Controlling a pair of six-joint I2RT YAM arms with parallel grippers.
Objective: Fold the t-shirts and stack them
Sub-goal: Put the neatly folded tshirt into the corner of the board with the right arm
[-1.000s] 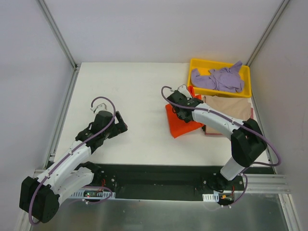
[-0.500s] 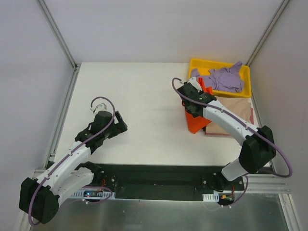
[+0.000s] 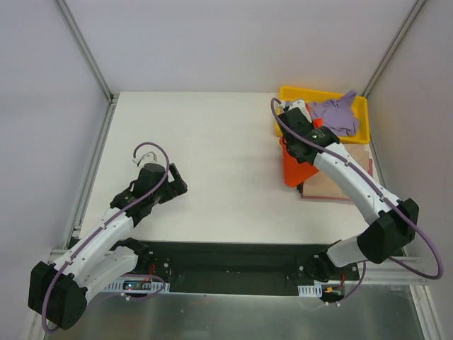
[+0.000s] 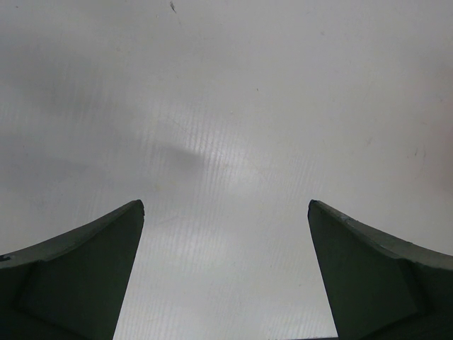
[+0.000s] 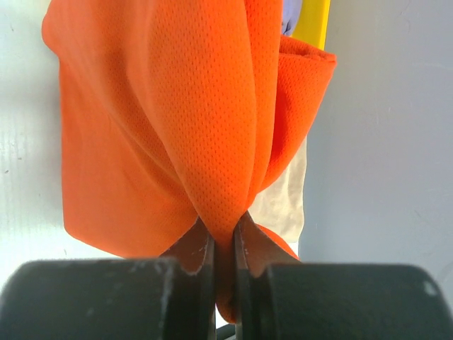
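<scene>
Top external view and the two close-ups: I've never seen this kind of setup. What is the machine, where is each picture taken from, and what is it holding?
The left arm and right arm are bolted at the near edge of a white table. The wide picture looks down from above and behind them; the close-ups come from a camera on each wrist. The left gripper is open over bare table. The right gripper is shut on an orange-red t-shirt, which hangs bunched from it. Beside it a tan t-shirt lies flat; a lavender t-shirt sits crumpled in the yellow tray.
</scene>
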